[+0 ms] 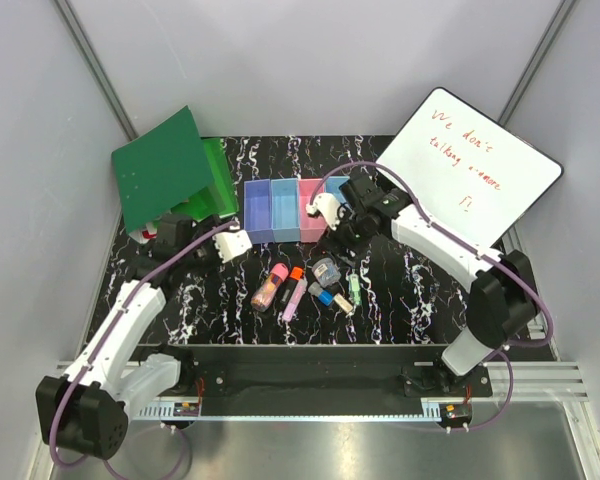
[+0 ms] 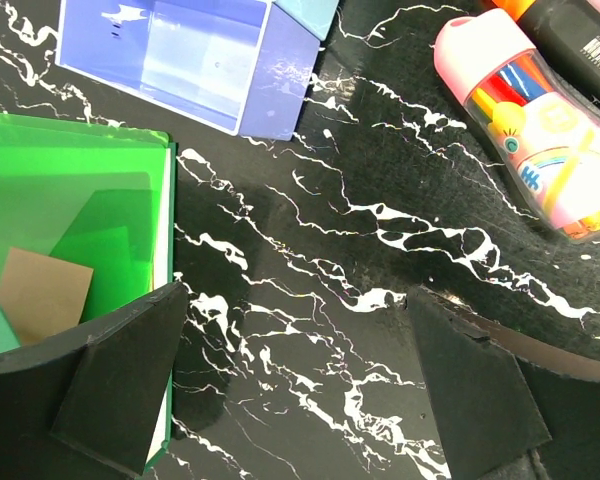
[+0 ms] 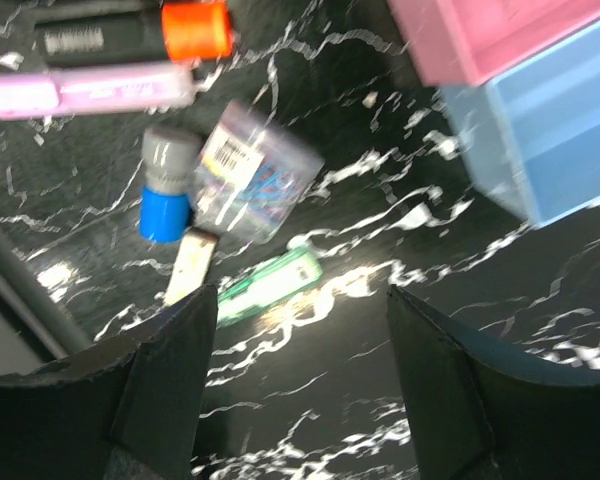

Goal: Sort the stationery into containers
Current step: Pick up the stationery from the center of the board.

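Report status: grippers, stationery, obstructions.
Both open, empty: left gripper, right gripper. All visible stationery loose on table, in front of bins. Folder beside left gripper, not blocking.

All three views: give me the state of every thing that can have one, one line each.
left gripper, open, empty
right gripper, open, empty
purple bin, empty
green folder, open, cover tilted up
whiteboard, written on in red
orange-capped marker, capped, lying flat
pink marker, lying flat
pink pen case, lid on, lying on its side
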### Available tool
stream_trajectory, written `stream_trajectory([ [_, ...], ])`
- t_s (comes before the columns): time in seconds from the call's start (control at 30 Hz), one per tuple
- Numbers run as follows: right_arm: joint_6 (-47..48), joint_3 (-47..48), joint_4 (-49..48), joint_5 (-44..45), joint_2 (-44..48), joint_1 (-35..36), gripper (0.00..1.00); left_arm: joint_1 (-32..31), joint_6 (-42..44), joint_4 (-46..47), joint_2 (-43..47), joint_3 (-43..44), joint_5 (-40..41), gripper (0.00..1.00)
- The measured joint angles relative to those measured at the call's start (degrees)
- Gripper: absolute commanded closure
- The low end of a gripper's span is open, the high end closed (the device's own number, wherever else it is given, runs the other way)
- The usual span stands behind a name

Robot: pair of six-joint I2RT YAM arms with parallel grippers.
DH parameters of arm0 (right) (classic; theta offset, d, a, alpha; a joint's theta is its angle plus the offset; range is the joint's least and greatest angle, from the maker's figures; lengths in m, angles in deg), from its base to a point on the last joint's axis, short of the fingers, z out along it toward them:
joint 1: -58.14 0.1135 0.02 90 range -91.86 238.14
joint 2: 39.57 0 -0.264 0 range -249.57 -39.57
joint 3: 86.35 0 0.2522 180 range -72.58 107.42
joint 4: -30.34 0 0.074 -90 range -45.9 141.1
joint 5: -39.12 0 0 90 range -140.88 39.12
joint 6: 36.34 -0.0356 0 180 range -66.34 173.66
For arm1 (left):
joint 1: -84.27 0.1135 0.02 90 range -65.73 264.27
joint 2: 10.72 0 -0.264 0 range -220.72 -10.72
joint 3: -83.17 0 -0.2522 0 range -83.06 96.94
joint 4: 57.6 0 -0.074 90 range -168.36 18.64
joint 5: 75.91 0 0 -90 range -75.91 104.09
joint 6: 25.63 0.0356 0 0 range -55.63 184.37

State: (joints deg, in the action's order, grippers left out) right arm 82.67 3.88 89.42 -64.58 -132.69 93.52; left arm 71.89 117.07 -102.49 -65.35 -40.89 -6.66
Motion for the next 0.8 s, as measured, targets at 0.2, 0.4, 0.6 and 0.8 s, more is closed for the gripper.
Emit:
stream_trajectory([
  [0.2,-1.01,-9.25,1.6,-0.33,2.64,0.0,0.27,-0.09,1.53,-0.44,2.14,0.0,0.0,0.01],
  [0.4,-1.25,-17.18,2.29,0.57,4.24,0.0,0.28,-0.11,1.92,-0.52,2.67,0.0,0.0,0.01],
  [0.6,-4.24,-17.92,0.74,0.59,4.35,0.0,0.32,-0.22,1.95,-0.52,2.67,0.0,0.0,0.01],
  [0.8,-9.01,-17.92,-2.23,0.63,3.48,-0.46,0.34,-0.31,1.99,-0.59,2.67,0.11,0.0,0.01],
])
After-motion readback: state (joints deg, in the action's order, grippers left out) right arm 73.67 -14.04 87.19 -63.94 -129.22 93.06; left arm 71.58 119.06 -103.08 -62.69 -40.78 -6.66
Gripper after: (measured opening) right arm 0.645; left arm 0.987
